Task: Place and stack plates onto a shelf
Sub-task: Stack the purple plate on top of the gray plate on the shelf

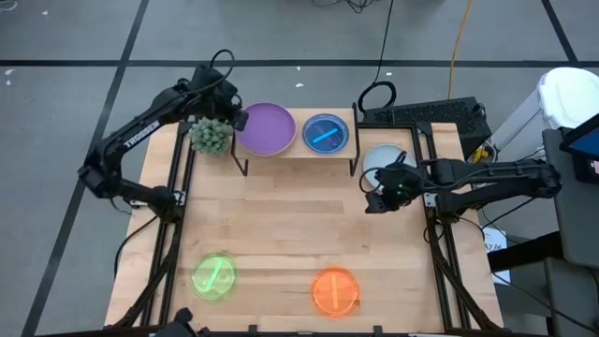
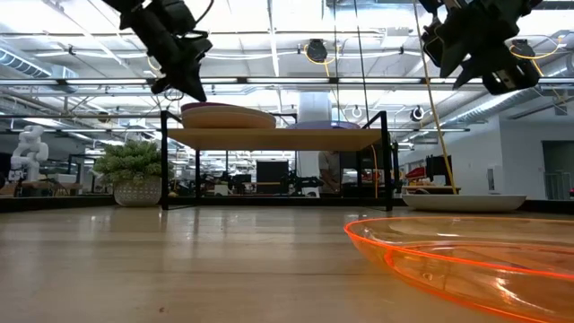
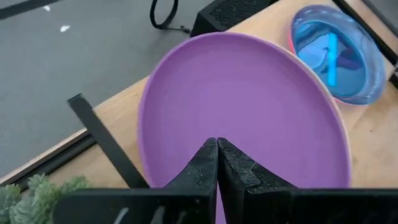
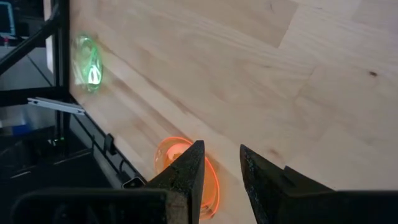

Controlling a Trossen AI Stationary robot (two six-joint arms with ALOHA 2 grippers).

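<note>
Two plates already lie on the shelf at the far edge of the table: a large purple plate on its left half and a smaller blue plate on its right, apart from each other; whether the blue one rests on another plate cannot be told. Both lie flat, rims up; being round, they have no long axis. The left gripper hangs above the left rim of the purple plate with its fingers pressed together and nothing between them, which suggests that this plate has been set down and let go. A small potted plant stands just beside the shelf's left end. The right gripper hovers over the table near a pale plate lying just right of the shelf; its fingers stand slightly apart and empty, probably ready for the next pick. A green plate and an orange plate lie flat near the front edge, well apart, not yet shelved.
</note>
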